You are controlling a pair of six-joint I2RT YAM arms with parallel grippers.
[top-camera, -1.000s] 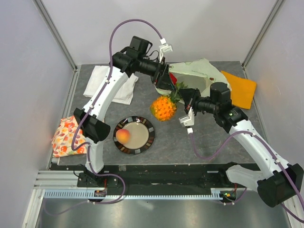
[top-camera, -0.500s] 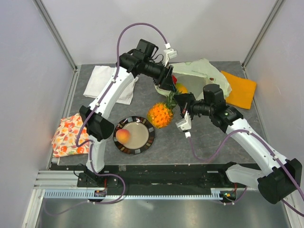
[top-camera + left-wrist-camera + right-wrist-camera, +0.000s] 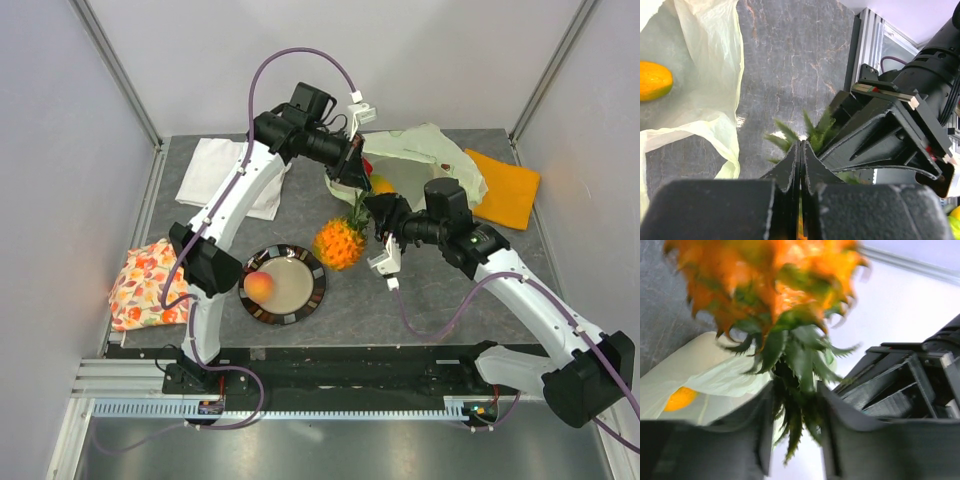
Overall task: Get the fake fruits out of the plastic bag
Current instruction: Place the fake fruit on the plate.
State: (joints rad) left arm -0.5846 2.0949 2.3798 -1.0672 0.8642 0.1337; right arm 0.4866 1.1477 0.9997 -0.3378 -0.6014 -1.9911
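Shows left gripper (image 3: 800, 150) pinched shut at far side of pineapple (image 3: 338, 243) crown, right gripper (image 3: 796, 390) parted loosely around those leaves, plastic bag (image 3: 435, 150) just beyond.

The left gripper (image 3: 800, 146) has its two fingers pressed flat together, with no gap between them. Right at their tips, the green leaves of the pineapple crown (image 3: 812, 131) fan out; whether a leaf is pinched I can't tell. Just to the right of the tips sits the black right gripper (image 3: 840, 131), its nose in among the same leaves. Ahead and off to the left lies the pale plastic bag (image 3: 715, 75), crinkled, with a yellow-orange mango (image 3: 652, 80) inside it at the far left. Grey table (image 3: 790, 45) stretches straight ahead.
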